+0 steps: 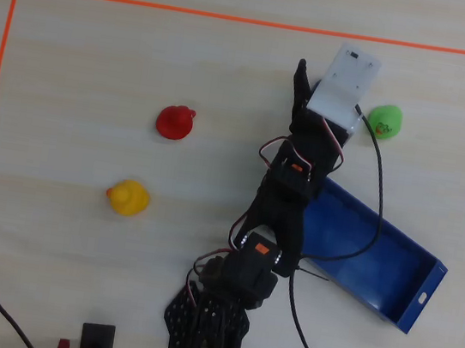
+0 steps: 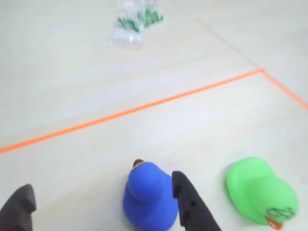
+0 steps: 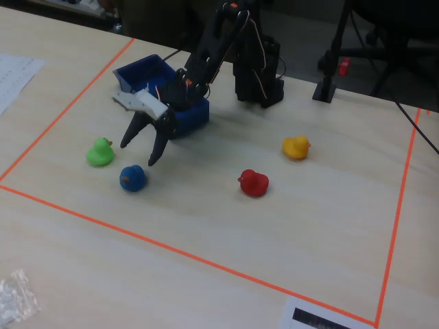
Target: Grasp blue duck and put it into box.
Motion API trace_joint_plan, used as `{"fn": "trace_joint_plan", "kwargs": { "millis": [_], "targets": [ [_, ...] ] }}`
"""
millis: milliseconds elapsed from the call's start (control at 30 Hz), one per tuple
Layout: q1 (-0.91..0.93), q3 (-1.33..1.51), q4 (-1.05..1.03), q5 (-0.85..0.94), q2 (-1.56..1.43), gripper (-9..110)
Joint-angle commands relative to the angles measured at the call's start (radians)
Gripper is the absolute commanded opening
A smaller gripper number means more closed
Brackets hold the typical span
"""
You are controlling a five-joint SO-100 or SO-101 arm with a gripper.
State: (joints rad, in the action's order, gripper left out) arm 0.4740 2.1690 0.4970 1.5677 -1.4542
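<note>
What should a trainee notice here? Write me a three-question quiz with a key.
1. True or false: the gripper is shut on the blue duck.
2. In the fixed view, which lies nearest the blue duck? A red duck, B green duck, C yellow duck.
3. Fill in: in the fixed view, ___ ducks stand outside the box.

Key: 1 false, the gripper is open, with the blue duck not gripped; 2 B; 3 four.
</note>
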Motion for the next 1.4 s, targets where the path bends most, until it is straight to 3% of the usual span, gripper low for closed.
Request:
{"fn": "trace_joint_plan", "kwargs": {
  "millis": [0, 433, 533, 600, 700, 933, 1233, 1367],
  "targets": [
    [0.006, -0.117, 0.04, 0.021, 0.091, 38],
    [0.066, -0.394, 0.041, 0.092, 0.428, 35],
    [0.067, -0.396, 0.041, 0.101, 0.457, 23],
    [0.067, -0.391, 0.048, 0.087, 0.46, 4],
    [0.066, -0.374, 0.072, 0.021, 0.434, 0],
    [0.078, -0.221, -0.04, -0.092, 0.063, 0],
    [0.235, -0.137, -0.802, -0.092, -0.603, 0],
    [0.36, 0.1, -0.724, 0.006, -0.821, 0]
  ]
}}
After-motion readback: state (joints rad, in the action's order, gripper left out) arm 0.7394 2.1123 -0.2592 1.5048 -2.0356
